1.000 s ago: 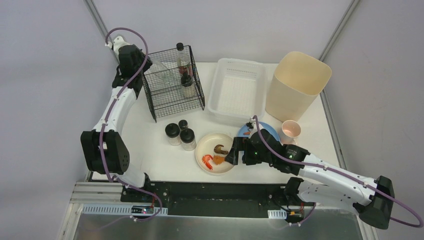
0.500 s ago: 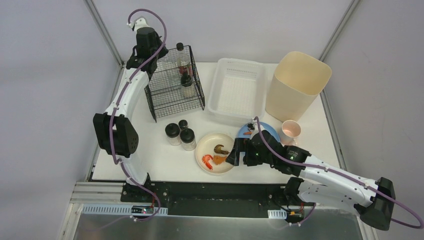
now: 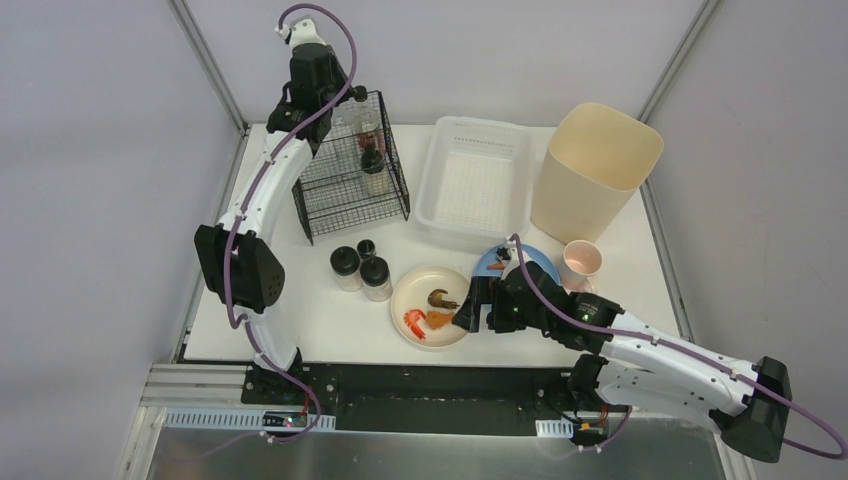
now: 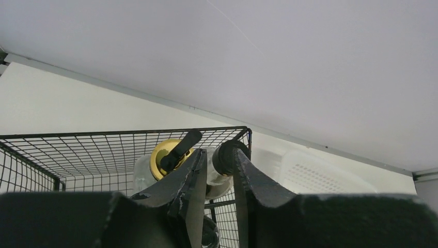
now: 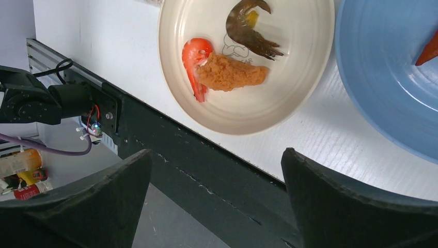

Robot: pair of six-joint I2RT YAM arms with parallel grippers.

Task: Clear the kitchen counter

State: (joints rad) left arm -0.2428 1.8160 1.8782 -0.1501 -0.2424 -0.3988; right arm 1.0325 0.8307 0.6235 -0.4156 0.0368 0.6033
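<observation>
The white kitchen counter holds a cream plate with a red shrimp, a fried piece and a dark piece. My right gripper is open and empty, hovering over the plate's near right rim; in the right wrist view the gripper frames the counter's front edge. My left gripper is above the back of the black wire basket. In the left wrist view it is slightly open and empty, in front of a clear black-capped bottle.
A gold-capped bottle and a dark sauce bottle stand in the wire basket. Three black-lidded jars stand left of the plate. A blue plate, pink cup, white slotted basket and beige bin are to the right.
My left arm has swung from the left of the wire basket to over its back. The right arm has barely moved.
</observation>
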